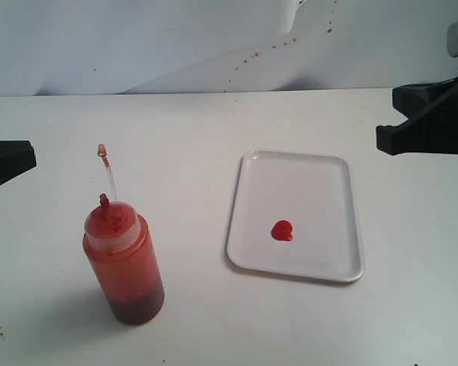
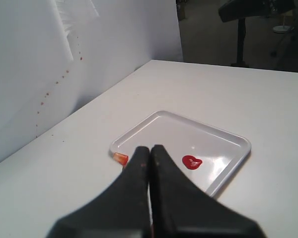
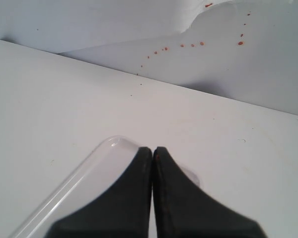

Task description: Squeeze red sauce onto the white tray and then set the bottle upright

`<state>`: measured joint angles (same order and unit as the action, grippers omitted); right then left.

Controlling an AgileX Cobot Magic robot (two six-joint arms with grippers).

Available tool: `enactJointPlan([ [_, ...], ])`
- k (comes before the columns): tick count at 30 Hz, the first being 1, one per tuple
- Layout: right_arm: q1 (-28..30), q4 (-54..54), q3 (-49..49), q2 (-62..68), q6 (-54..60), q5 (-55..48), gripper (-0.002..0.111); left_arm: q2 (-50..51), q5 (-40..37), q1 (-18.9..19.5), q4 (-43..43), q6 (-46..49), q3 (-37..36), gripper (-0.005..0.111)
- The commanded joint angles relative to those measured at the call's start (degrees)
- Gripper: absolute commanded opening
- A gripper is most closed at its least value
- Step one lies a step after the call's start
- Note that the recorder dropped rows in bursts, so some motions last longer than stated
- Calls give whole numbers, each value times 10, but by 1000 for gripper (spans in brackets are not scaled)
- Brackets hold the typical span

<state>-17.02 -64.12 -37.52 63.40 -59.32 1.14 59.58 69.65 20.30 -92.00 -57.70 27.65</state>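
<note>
The bottle (image 1: 124,263) stands upright on the table at the left, red-orange sauce filling it. Its clear strap rises behind the red nozzle and ends in a small cap (image 1: 102,150), which shows again as the cap (image 2: 120,158) in the left wrist view. The white tray (image 1: 313,183) lies flat to its right, with a heart-shaped blob of red sauce (image 1: 282,230) near its front. My left gripper (image 2: 150,148) is shut on nothing, at the left edge and apart from the bottle. My right gripper (image 3: 152,148) is shut and empty, off the tray's far right corner (image 3: 89,168).
A white wall (image 1: 252,57) with small brownish specks runs along the table's far edge. In the left wrist view a dark stand (image 2: 241,29) rises beyond the far end of the table. A tiny speck (image 1: 0,332) marks the table at the front left.
</note>
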Motion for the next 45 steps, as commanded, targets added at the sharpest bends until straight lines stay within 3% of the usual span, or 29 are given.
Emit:
enactJointPlan([
  [1, 4, 3, 3, -5, 3, 3, 0, -31, 3, -4, 2, -92, -3, 0],
  [4, 4, 3, 3, -5, 3, 3, 0, -86, 3, -4, 2, -201, -3, 0],
  [9, 4, 3, 3, -5, 3, 3, 0, -218, 3, -4, -2, -236, -3, 0],
  [11, 4, 3, 3, -5, 3, 3, 0, -296, -63, -12, -2, -297, -3, 0],
  [13, 4, 3, 3, -5, 3, 3, 0, -359, -188, -51, -1, -364, -11, 0],
  [16, 4, 3, 3, -5, 3, 3, 0, -455, -395, -146, 0, -399, -61, 0],
  [19, 4, 2, 3, -5, 3, 3, 0, -544, -468, -172, 0, -399, -110, 0],
  [24, 4, 2, 3, -5, 3, 3, 0, -596, -492, -172, 0, -399, -163, 0],
  [28, 4, 2, 3, -5, 3, 3, 0, -596, -535, -202, 29, -407, -186, 0],
  [39, 4, 2, 3, -5, 3, 3, 0, -596, -549, -216, 52, -411, -190, 0],
  [45, 4, 2, 3, -5, 3, 3, 0, -596, -543, -216, 123, -412, -190, 0],
])
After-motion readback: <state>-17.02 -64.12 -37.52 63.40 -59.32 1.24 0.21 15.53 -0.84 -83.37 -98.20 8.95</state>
